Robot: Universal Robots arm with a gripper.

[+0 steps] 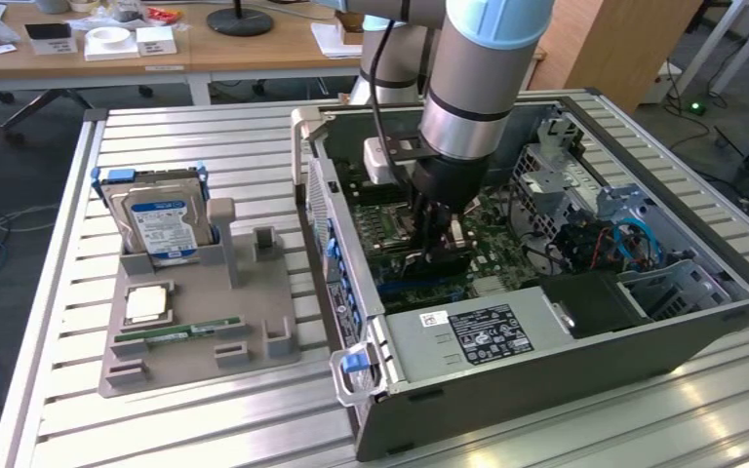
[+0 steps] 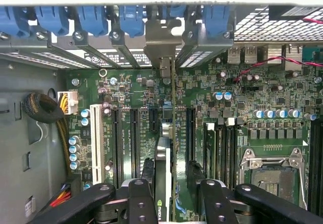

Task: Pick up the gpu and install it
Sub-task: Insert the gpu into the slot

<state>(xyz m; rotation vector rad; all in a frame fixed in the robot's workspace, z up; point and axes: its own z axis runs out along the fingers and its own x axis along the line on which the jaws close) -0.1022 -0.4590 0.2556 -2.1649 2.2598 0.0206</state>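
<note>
GPU (image 2: pixel 171 148) is what we see edge-on between our gripper (image 2: pixel 171 204) fingers, standing upright over the motherboard (image 2: pixel 252 98) inside the open computer case (image 1: pixel 687 331), its metal bracket (image 2: pixel 162 40) up against the rear slot openings. In the exterior view our gripper (image 1: pixel 437 229) is down inside the case, well right of the grey parts tray (image 1: pixel 270 370) that holds the hard drive (image 1: pixel 160 226) and the RAM stick (image 1: pixel 173 334). Our jaws are astride the card across its two flat faces, spread wider than its thickness and not yet gripping it. We judge the card light and stiff along its length, but fragile: the board can crack if twisted and its components dislike side pressure. We would take it on the upper edge, near the middle of its length, keeping clear of the connector edge, so it stays upright over the dark expansion slots (image 2: pixel 133 138).
</note>
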